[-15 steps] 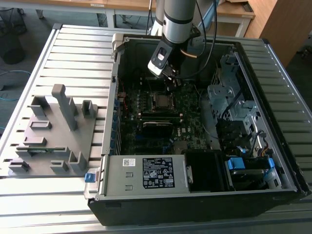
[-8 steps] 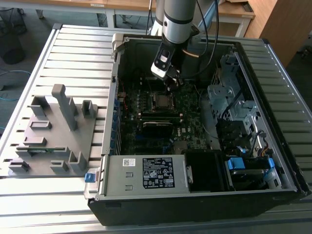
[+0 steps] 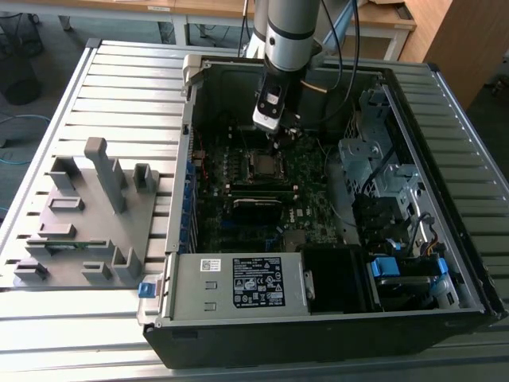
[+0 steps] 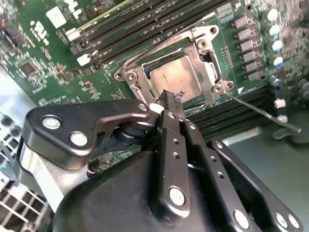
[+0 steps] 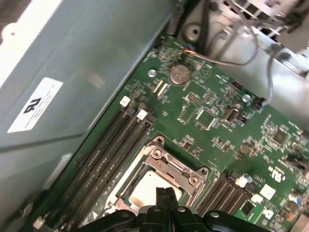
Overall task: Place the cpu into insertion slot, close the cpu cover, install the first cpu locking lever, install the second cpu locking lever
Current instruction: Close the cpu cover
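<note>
While the slatted bench [image 3: 119,87] carries an open computer case [image 3: 318,338], the nearest part inside it is a grey power supply box [image 3: 238,282] with a label. A grey fixture tray [image 3: 87,215] lies on the bench at the exterior view's left, just beside the case. Farther in, the green motherboard [image 3: 231,231] lies flat in the case, and near its middle sits the insertion slot [image 3: 252,164]. In the second wrist view the cpu [image 4: 176,77] lies seated in that slot, its dull metal top showing through the window of the cpu cover [image 4: 139,81], which lies flat around it. One thin locking lever [image 4: 260,113] sticks out loose from a corner of the socket, slanting away over the board. Just above the cover's edge hangs the hand [image 4: 172,98], its two black fingers [image 4: 169,130] pressed together with nothing between them. Beyond it the arm [image 3: 290,32] rises toward the far side, where wooden desks [image 3: 382,16] stand.
</note>
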`<state>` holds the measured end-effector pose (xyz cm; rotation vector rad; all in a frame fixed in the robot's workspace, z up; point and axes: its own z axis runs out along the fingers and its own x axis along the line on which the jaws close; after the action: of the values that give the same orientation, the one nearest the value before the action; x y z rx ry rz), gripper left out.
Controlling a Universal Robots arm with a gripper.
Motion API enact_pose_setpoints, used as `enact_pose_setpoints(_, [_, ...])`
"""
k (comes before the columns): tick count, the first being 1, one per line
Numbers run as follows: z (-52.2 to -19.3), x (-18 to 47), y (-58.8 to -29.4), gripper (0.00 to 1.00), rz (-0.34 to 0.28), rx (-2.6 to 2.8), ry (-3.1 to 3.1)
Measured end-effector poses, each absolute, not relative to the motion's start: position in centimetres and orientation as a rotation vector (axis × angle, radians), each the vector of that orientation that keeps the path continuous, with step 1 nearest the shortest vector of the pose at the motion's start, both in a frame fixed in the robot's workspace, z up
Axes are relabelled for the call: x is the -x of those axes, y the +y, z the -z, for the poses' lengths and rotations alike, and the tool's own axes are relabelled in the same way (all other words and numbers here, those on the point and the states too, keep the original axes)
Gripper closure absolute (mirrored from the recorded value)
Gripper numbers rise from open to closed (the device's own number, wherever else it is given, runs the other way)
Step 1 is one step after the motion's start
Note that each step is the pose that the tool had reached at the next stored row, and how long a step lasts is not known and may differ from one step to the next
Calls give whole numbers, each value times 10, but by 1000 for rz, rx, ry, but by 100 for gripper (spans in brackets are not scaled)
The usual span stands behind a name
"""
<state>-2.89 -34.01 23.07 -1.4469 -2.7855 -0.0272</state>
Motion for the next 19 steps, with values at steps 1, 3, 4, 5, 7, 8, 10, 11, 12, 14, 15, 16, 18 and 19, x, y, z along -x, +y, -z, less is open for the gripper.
enact_pose_setpoints(1, [-231, 29, -340, 90, 27, 1422, -2798])
enact_pose_setpoints(3, [-231, 29, -340, 90, 27, 1371, -2823])
enact_pose_setpoints(4, [-230, 29, -340, 90, 27, 1346, -2835])
enact_pose_setpoints(5, [-230, 29, -340, 90, 27, 1319, -2848])
enact_pose_setpoints(7, [-230, 29, -340, 90, 27, 1267, -2871])
enact_pose_setpoints(8, [-230, 29, -340, 90, 27, 1241, -2882])
enact_pose_setpoints(10, [-230, 29, -340, 90, 27, 1189, -2903])
enact_pose_setpoints(11, [-230, 29, -340, 90, 27, 1163, -2914])
enact_pose_setpoints(12, [-230, 29, -340, 90, 27, 1135, -2925])
enact_pose_setpoints(14, [-230, 29, -340, 90, 27, 1082, -2944])
enact_pose_setpoints(15, [-229, 29, -340, 90, 27, 1055, -2954])
enact_pose_setpoints(16, [-229, 29, -340, 90, 26, 1029, -2963])
enact_pose_setpoints(18, [-229, 29, -340, 90, 26, 973, -2981])
enact_pose_setpoints(19, [-229, 29, -340, 90, 26, 946, -2990])
